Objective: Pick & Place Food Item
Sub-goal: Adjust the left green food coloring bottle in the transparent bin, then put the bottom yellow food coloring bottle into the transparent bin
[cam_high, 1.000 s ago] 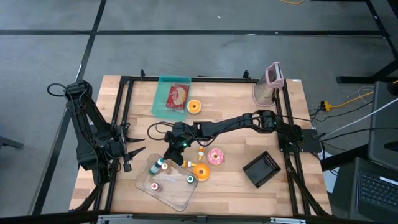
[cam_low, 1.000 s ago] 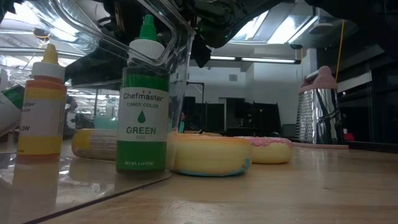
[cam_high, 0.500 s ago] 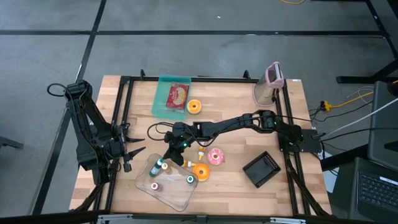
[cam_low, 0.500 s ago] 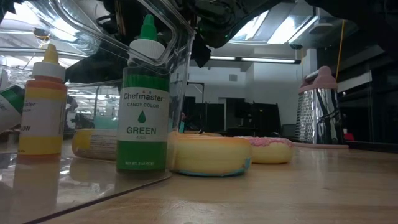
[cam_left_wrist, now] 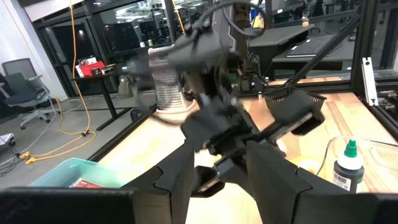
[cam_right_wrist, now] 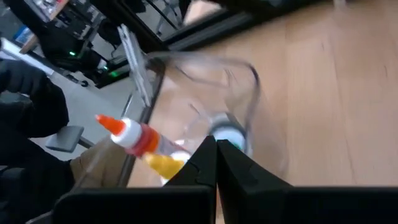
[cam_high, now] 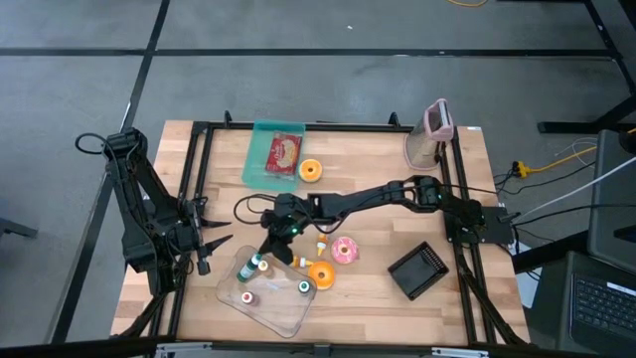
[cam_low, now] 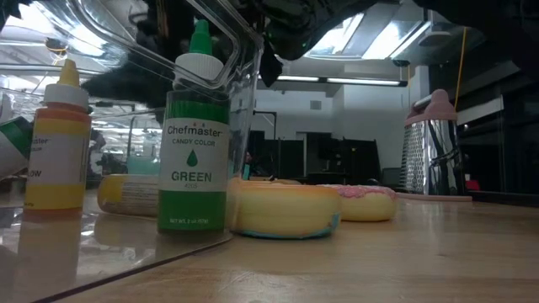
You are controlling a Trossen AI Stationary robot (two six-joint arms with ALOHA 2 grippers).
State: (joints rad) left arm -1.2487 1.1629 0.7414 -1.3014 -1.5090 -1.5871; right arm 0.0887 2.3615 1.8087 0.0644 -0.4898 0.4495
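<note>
In the left wrist view the right arm (cam_left_wrist: 211, 118) is blurred. The clear bin (cam_right_wrist: 205, 81) smears in the right wrist view, without hiding the bottle cap (cam_right_wrist: 227, 134) at 6 o'clock. The low view cuts off the green-and-white bottle (cam_low: 55, 147) at 9 o'clock.

My table (cam_high: 378, 283) is pale wood inside a black frame. Lying straight on it — a teal tray (cam_high: 275, 155) at the far edge with an orange donut (cam_high: 310, 170) just beside it, a metal grater (cam_high: 433, 132) at the far right corner, a pink donut (cam_high: 345, 250), another orange donut (cam_high: 320, 273), a black basket (cam_high: 421, 268), and a clear container (cam_high: 268, 296) near me.
</note>
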